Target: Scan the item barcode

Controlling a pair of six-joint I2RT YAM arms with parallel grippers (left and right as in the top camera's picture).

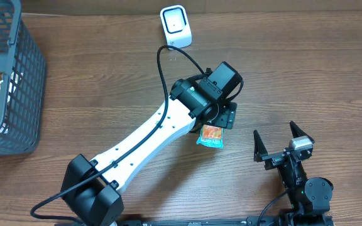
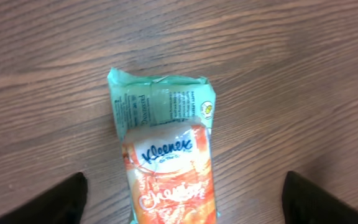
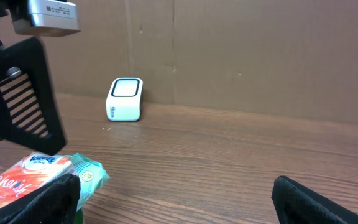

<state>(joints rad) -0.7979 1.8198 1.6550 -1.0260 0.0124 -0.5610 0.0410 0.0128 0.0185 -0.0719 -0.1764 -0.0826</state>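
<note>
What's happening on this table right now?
The left claw hangs open over a tissue pack that lies flat on the table, with a finger on either side and neither touching it. The right claw is open and empty, off to the side. The white scanner stands at the far edge, well apart from the pack, so nothing is being scanned at this moment. A grey basket on the left holds other items.
</note>
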